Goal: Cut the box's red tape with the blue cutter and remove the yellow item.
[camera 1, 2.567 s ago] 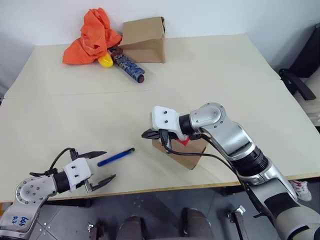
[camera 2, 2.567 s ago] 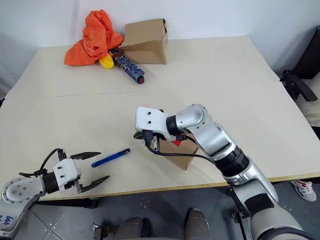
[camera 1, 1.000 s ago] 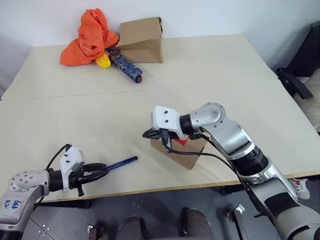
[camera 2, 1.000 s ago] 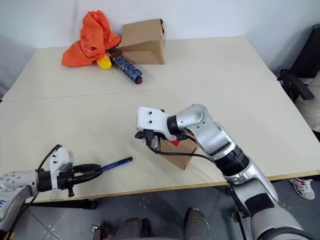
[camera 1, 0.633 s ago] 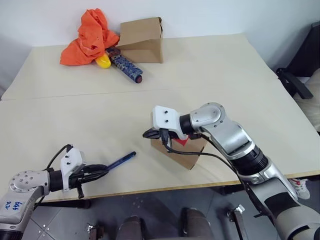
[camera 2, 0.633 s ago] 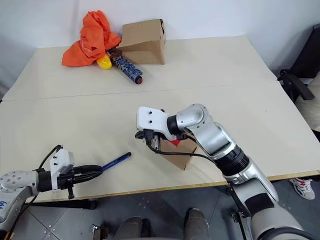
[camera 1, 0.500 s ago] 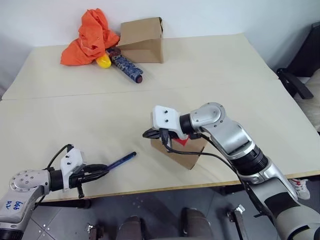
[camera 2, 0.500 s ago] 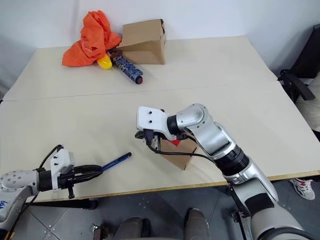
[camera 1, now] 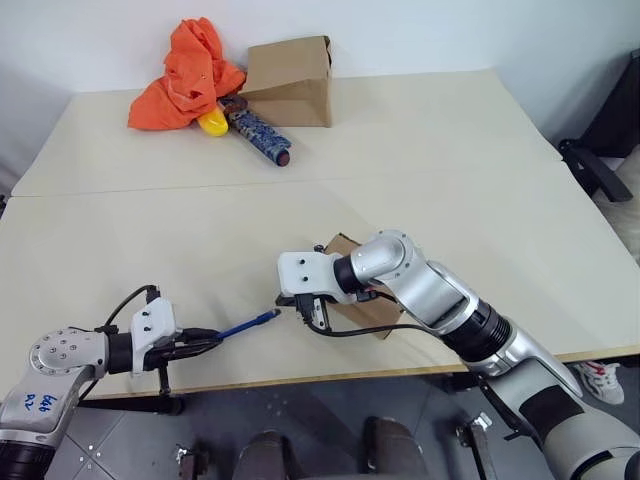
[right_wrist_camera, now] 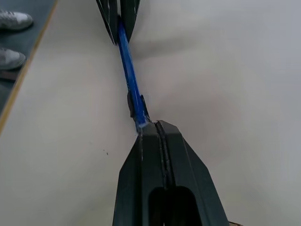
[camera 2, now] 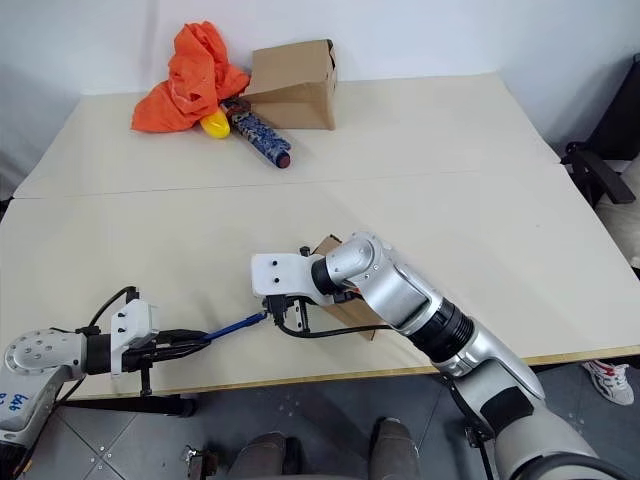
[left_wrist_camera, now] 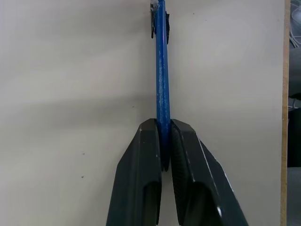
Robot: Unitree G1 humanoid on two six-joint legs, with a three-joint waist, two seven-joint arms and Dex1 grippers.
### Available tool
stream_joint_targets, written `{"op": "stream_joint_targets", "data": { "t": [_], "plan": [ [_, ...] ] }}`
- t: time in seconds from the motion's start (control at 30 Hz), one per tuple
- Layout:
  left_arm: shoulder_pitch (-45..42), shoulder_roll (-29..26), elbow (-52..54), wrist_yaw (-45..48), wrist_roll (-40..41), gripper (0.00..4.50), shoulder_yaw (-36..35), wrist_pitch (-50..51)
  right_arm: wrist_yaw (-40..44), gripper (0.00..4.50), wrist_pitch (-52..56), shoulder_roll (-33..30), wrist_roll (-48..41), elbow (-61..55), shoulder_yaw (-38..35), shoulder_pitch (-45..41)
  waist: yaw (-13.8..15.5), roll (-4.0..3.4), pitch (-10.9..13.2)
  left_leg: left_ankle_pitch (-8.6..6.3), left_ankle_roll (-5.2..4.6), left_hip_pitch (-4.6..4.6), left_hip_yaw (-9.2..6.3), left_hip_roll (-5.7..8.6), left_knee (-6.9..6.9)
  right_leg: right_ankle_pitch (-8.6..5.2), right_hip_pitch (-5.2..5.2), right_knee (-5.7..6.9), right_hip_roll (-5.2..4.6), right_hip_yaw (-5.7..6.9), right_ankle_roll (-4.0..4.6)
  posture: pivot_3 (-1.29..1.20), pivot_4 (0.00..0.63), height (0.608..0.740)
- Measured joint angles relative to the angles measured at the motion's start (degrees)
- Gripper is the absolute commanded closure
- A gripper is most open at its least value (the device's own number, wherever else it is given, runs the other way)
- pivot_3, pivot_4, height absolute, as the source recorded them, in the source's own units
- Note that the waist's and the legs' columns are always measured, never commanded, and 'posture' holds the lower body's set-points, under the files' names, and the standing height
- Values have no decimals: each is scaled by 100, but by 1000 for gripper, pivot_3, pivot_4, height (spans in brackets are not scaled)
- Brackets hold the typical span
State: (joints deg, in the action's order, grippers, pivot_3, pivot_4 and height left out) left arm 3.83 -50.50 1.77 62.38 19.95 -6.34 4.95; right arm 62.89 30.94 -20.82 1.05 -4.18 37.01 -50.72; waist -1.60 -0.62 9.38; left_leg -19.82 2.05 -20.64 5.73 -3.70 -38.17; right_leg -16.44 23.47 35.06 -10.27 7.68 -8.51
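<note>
The blue cutter [left_wrist_camera: 162, 89] is clamped at its rear end between your left gripper [left_wrist_camera: 163, 136]'s two black fingers, pressed in on it from both sides. The cutter points toward the box [camera 1: 362, 306], its far tip just short of your right gripper's fingertips. Your right gripper [right_wrist_camera: 159, 128] has its fingers pressed flat together with nothing between them; their tips sit right at the cutter's far end, touching or nearly so. The box stands near the table [camera 1: 450, 180]'s front edge, largely hidden behind your right wrist, so you cannot see the red tape from here. Well beyond the box, at the table's far-left side, lie a larger cardboard carton [camera 1: 292, 68], an orange cloth [camera 1: 186, 75], a blue-patterned cylinder [camera 1: 258, 132] and a small glossy yellow object [camera 1: 212, 123].
</note>
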Motion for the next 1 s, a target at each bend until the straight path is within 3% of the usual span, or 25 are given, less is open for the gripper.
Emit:
{"op": "stream_joint_targets", "data": {
  "t": [0.13,0.23,0.43,0.83,1.0],
  "plan": [
    [-166,-22,-30,117,0,4069,29,280,-4,4500,-118,128,18,72,-1,-62,0,-1,-1,0,0,1,0,0,0,0,-1,2,0,0,0,0,150,740],
    [-231,-20,-28,149,-1,3576,67,355,-5,4500,-165,155,17,111,-12,-88,13,0,-1,0,0,2,-1,0,-3,0,-4,3,0,0,0,0,150,740],
    [-440,134,-73,157,-62,1945,237,232,-8,4500,-194,120,18,170,-154,-87,74,-1,-2,5,-7,2,-2,1,-16,0,-10,4,-1,-1,1,0,150,740],
    [-746,288,-492,140,-327,1945,423,-474,-6,4500,-177,8,3,165,-269,-86,155,-1,-2,5,-8,0,-2,0,-50,-1,-10,31,-2,-8,7,0,150,740],
    [-872,311,-456,91,-389,1945,504,-300,-7,4500,-169,-15,1,164,-373,-87,156,-1,-2,5,-9,0,-2,0,-54,-1,-10,34,-3,-8,7,0,150,740]
  ]
}}
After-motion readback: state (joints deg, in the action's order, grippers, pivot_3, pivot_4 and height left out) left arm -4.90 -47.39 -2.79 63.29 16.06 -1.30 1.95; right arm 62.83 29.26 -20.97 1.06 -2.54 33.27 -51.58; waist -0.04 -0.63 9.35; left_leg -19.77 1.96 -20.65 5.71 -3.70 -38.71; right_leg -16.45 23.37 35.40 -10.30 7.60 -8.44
